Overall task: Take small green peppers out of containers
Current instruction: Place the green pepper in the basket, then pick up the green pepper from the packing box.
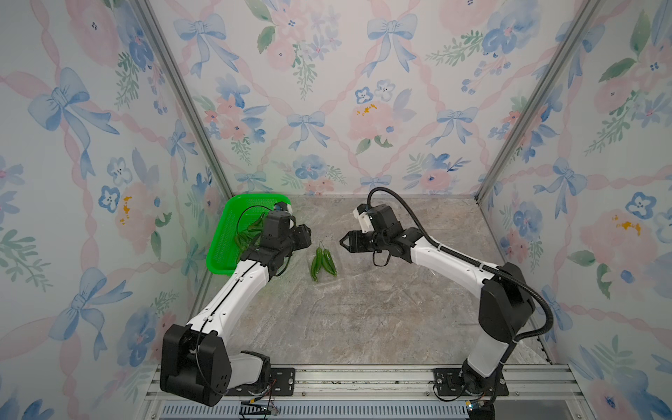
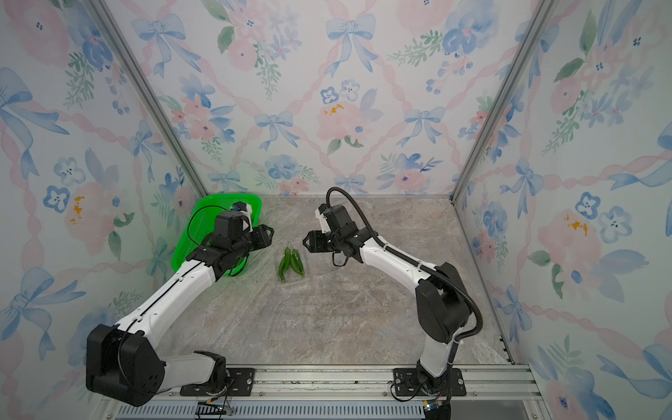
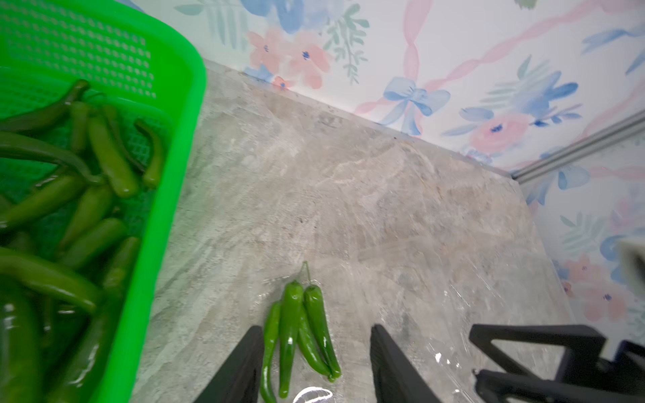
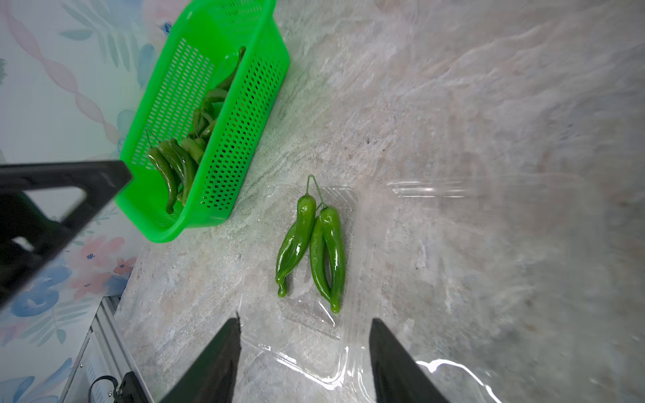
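Right wrist view, item one: small green peppers (image 4: 333, 244), four as far as can be counted. They lie pressed side by side in the shallow base of a clear container (image 4: 303, 335), whose lid (image 4: 436, 190) is folded open flat beside it. Stems point far, tips point near. Location: far half of the marbled table (image 1: 363, 309), about midway across, right of the green basket (image 4: 244, 115).

Item two: green basket, far-left corner, perforated walls, holding a heap of loose peppers (image 4: 171, 167).

Item three: left gripper (image 3: 316, 329). Fingers spread, nothing between them. In the left wrist view the cluster shows through the gap between the fingers, lower than the tips. In both top views this gripper hangs just left of the peppers and slightly farther back.

Item four: right gripper (image 4: 306, 319). Fingers likewise spread and empty. In both top views it hangs just right of the peppers, pointing left at them. The two grippers face one another, with the peppers between them and a little nearer.

Handling notes, by judgement:
- Peppers: light, firm-fleshed yet bendable. The glossy skin is probably slippery.
- Stems: thin and likely to snap, so not a place to hold.
- Best hold: crosswise on the thick upper body, with a modest squeeze.
- Order: the peppers touch, so a pinch may drag a neighbour along. An outer pepper looks easiest to take first.
- Container: thin and light, so it may slide or lift with the pepper. The free gripper could pin its rim.
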You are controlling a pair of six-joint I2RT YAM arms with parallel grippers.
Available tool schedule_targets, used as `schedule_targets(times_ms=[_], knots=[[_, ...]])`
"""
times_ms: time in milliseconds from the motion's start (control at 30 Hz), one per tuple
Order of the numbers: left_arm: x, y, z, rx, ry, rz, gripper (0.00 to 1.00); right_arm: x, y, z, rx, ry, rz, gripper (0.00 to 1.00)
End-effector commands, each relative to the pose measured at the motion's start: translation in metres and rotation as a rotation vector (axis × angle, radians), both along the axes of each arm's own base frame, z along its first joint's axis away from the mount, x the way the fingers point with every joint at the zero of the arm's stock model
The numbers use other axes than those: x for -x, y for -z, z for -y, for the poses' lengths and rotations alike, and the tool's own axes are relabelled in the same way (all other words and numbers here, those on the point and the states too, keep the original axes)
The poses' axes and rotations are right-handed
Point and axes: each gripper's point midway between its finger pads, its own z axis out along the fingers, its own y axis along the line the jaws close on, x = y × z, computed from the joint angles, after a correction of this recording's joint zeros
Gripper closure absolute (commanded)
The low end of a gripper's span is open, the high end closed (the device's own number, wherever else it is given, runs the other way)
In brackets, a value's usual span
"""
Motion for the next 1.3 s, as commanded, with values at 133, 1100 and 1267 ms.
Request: schedule_targets(times_ms=[133, 1100, 1267], knots=[[0.001, 0.064, 0.026, -0.079, -0.008, -0.148, 0.48, 0.003, -0.002, 0.054, 0.048, 0.123, 0.01, 0.41], [-0.03, 0.134, 0.034, -0.242, -0.072, -0.262, 0.54, 0.002, 0.04, 0.077, 0.121, 0.127, -0.058, 0.41], [-0.034, 0.139, 0.035, -0.251, -0.073, -0.266, 0.54, 0.0, 0.046, 0.078, 0.122, 0.126, -0.069, 0.41]])
